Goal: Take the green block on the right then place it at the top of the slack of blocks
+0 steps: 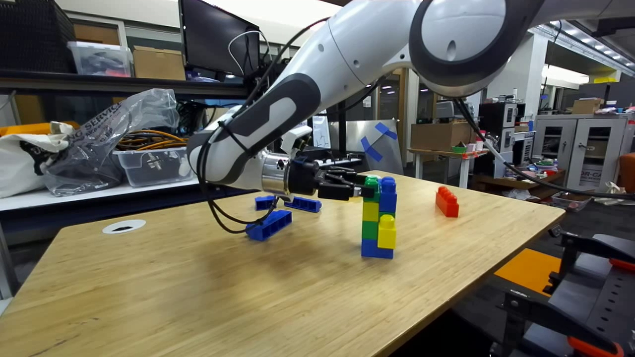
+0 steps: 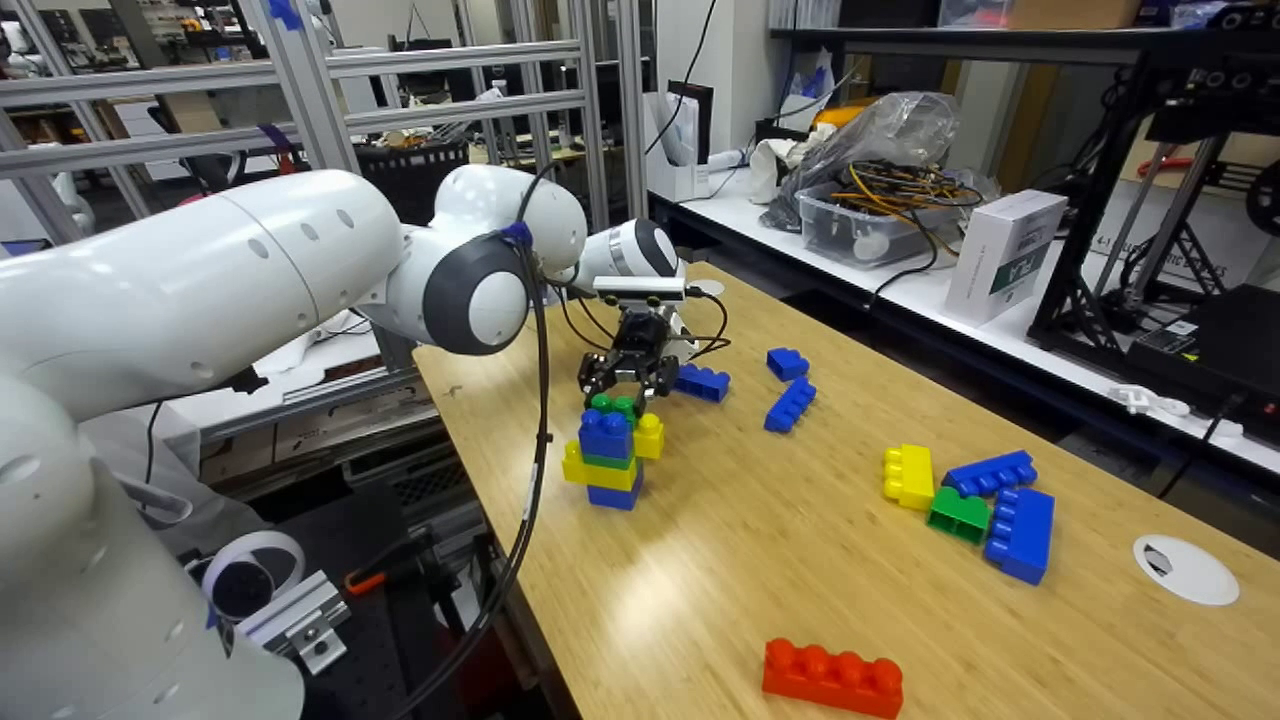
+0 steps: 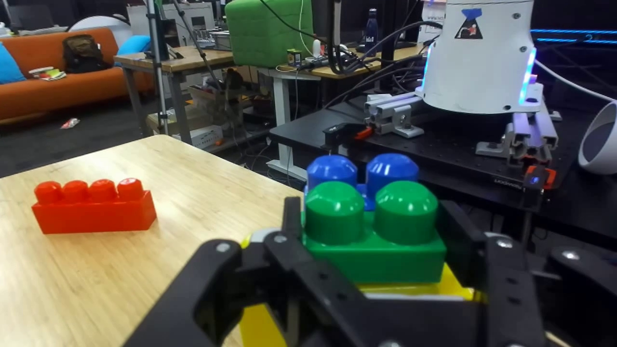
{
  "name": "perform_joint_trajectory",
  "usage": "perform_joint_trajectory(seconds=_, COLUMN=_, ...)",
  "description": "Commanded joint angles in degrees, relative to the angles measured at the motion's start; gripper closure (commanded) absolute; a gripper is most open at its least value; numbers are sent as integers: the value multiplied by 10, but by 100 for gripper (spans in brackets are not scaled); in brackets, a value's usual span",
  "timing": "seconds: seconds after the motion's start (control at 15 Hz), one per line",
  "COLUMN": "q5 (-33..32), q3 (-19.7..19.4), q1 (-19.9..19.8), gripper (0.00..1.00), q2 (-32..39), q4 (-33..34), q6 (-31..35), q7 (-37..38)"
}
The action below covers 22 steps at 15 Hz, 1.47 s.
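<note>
On our pale wooden tabletop (image 1: 149, 287), toward its robot-side edge, the black gripper (image 3: 371, 217) pinches the bright green plastic brick (image 3: 378, 260) by its stud-row ends, atop the multicoloured plastic-brick tower (image 1: 373, 223); we likely release next.

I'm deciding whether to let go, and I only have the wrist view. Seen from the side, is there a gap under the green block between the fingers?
Observer: In an exterior view I see no gap between the green block and the yellow brick under it; whether it is pressed fully home I can't tell.
Operator: What is right at the bottom, below my picture?
Observer: A blue brick forms the foot of the tower.
Operator: Is another green one lying somewhere outside my view?
Observer: Yes, in an exterior view a loose green brick lies on the table, apart from the tower.
</note>
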Motion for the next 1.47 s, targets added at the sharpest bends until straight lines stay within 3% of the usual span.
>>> perform_joint_trajectory(seconds=0.0, q5=23, q3=-7, q1=-3, gripper=56, q2=0, q4=-6, q6=22, q7=15)
perform_joint_trajectory(seconds=0.13, q5=25, q3=-5, q1=-4, gripper=56, q2=0, q4=-5, q6=23, q7=15)
perform_joint_trajectory(seconds=0.2, q5=27, q3=-5, q1=-5, gripper=24, q2=0, q4=-3, q6=21, q7=17)
perform_joint_trajectory(seconds=0.27, q5=23, q3=-5, q1=-3, gripper=6, q2=0, q4=-2, q6=22, q7=11)
perform_joint_trajectory(seconds=0.33, q5=21, q3=-6, q1=-2, gripper=2, q2=0, q4=0, q6=21, q7=9)
perform_joint_trajectory(seconds=0.93, q5=-10, q3=-34, q1=18, gripper=0, q2=0, q4=34, q6=-2, q7=-15)
perform_joint_trajectory(seconds=1.4, q5=-33, q3=-80, q1=35, gripper=0, q2=-33, q4=106, q6=0, q7=-6)
